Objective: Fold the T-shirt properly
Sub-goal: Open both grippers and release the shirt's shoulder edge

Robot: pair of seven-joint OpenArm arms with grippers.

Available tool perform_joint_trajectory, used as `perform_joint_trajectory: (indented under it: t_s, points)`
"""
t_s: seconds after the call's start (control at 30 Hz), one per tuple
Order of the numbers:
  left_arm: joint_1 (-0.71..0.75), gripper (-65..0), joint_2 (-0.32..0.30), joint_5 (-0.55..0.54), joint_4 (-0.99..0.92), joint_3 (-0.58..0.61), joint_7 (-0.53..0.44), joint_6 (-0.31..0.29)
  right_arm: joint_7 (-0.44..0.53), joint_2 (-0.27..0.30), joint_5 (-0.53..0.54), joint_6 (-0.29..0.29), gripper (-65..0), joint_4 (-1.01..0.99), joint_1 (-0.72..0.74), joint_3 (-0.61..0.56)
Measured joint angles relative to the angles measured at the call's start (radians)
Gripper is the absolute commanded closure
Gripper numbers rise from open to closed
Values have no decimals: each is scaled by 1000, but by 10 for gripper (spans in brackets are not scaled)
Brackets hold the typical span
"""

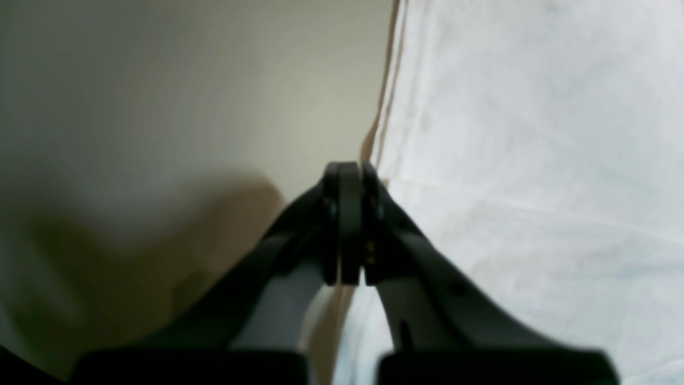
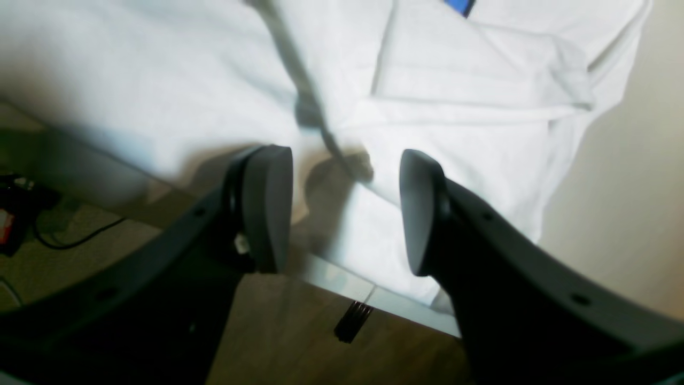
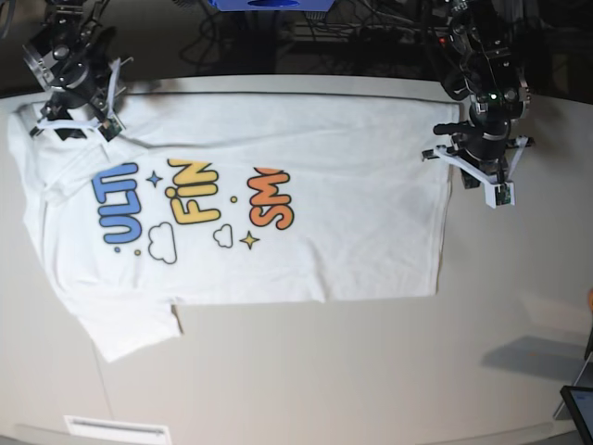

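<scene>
The white T-shirt (image 3: 306, 250) lies partly folded on the table, print side up, with blue, yellow and orange letters showing. At its right hem edge my left gripper (image 3: 454, 150) is shut; in the left wrist view the fingers (image 1: 350, 171) press together right beside the cloth (image 1: 534, 160), and no fabric shows between them. My right gripper (image 3: 69, 116) hovers over the shirt's upper left corner. In the right wrist view its fingers (image 2: 346, 214) stand apart above the folded white cloth (image 2: 454, 107), holding nothing.
The pale table (image 3: 371, 371) reaches beyond the shirt at the front and right. Its far edge and a floor with cables (image 2: 69, 240) lie under the right gripper. A dark tablet corner (image 3: 579, 408) sits at the lower right.
</scene>
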Motion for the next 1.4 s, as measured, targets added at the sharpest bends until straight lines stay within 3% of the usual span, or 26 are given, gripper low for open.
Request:
perform_joint_trajectory:
  t_s: [0.13, 0.33, 0.6, 0.8, 0.97, 1.4]
  points:
    - [0, 0, 0, 0, -5, 0, 0, 0, -9, 0, 0, 0, -306, 0, 22, 0]
    - [-1, 0, 0, 0, -8, 0, 0, 0, -95, 3, 0, 0, -305, 0, 78, -39]
    - [0, 0, 0, 1, -8, 0, 0, 0, -110, 3, 0, 0, -303, 0, 78, -42]
    - [0, 0, 0, 1, -8, 0, 0, 0, -150, 3, 1, 0, -148, 0, 85, -43]
    - [0, 0, 0, 0, -8, 0, 0, 0, -196, 3, 4, 0, -74, -5, 116, -70]
    - [4, 0, -31, 1, -9, -11, 0, 0, -211, 3, 1, 0, -61, -6, 149, -138]
